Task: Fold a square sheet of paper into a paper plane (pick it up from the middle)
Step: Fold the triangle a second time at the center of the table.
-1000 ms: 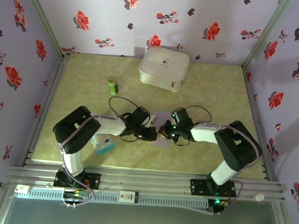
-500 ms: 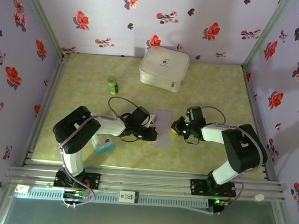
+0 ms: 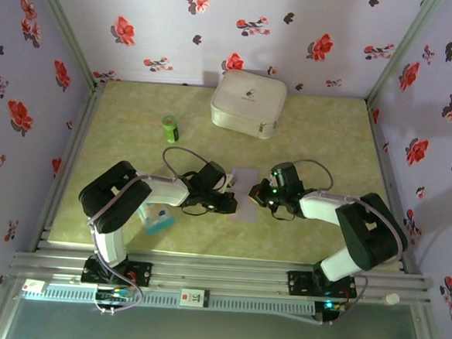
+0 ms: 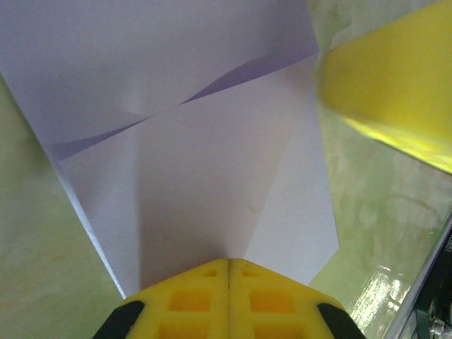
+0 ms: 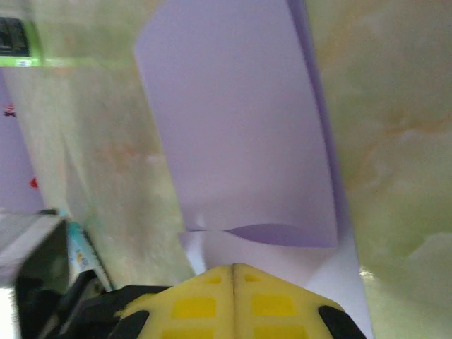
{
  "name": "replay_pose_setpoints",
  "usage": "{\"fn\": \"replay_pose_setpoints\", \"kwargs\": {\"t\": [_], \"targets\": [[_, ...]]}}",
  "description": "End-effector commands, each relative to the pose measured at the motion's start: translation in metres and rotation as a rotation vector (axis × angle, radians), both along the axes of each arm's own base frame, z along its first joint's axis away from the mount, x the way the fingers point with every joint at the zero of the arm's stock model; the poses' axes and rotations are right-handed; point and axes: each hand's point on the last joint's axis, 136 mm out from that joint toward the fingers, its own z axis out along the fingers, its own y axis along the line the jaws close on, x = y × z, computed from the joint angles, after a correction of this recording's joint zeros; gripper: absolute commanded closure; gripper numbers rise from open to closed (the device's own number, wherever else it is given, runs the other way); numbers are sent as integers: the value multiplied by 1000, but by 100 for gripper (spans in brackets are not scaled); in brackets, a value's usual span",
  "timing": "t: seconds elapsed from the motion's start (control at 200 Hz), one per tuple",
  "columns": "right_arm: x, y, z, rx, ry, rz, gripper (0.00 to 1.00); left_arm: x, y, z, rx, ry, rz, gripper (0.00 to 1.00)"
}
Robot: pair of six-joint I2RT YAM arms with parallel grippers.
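**A:** Starting from the top view: where does the paper lie?

**B:** The thin pale lavender sheet of paper (image 3: 246, 188) is flat on the pale green marbled table (image 3: 329, 138), about midway between left and right, in the near half. The left gripper (image 3: 231, 204) is at its left edge and the right gripper (image 3: 258, 193) at its right edge. The jaws are too small to read from up there.

**A:** Anything else on the table?

**B:** A white zipped hard case (image 3: 248, 103) sits far centre, well apart from the sheet. A small green bottle (image 3: 170, 128) stands upright, to the left of the case. A blue-and-white plastic packet (image 3: 157, 220) lies near left, beside the left arm.

**A:** Left wrist view?

**B:** The yellow fingers (image 4: 176, 304) are pressed together with no gap at the seam, so the left gripper is closed. Its tip sits on the sheet's edge, and I cannot tell whether any paper is pinched. The sheet (image 4: 212, 176) is partly folded, with one flap lying over the rest and a slanting shadowed edge crossing it. The right gripper's blurred yellow finger (image 4: 395, 92) is at the upper right, by the sheet's corner.

**A:** Right wrist view?

**B:** It is the same there: the yellow fingers (image 5: 282, 304) meet at the seam, so the right gripper is closed, with its tip at the paper's edge. The folded layer (image 5: 240, 141) stretches away from the tip, and its nearer edge is slightly lifted. The packet (image 5: 78, 251) is blurred at the left.
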Motion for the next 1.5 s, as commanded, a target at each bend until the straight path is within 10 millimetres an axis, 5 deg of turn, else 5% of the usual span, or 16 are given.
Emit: {"fn": "replay_pose_setpoints", "kwargs": {"t": [0.0,0.185,0.485,0.965,1.235,1.495], "targets": [[1,0,-11,6,20,-26,99,-14,22,-20,109,62,18,95],[-9,-22,-34,-128,88,-47,100,-11,17,-8,89,49,18,95],[-20,-31,-48,-167,130,-50,100,13,-19,55,-62,4,51,89],[-20,-32,-51,-164,139,-71,100,1,-35,16,-7,98,-49,89],[-22,-33,-56,-163,151,-79,100,-16,-7,-18,141,119,-73,88],[-22,-33,-59,-164,152,-85,100,-32,12,-20,153,145,-51,87]]}}
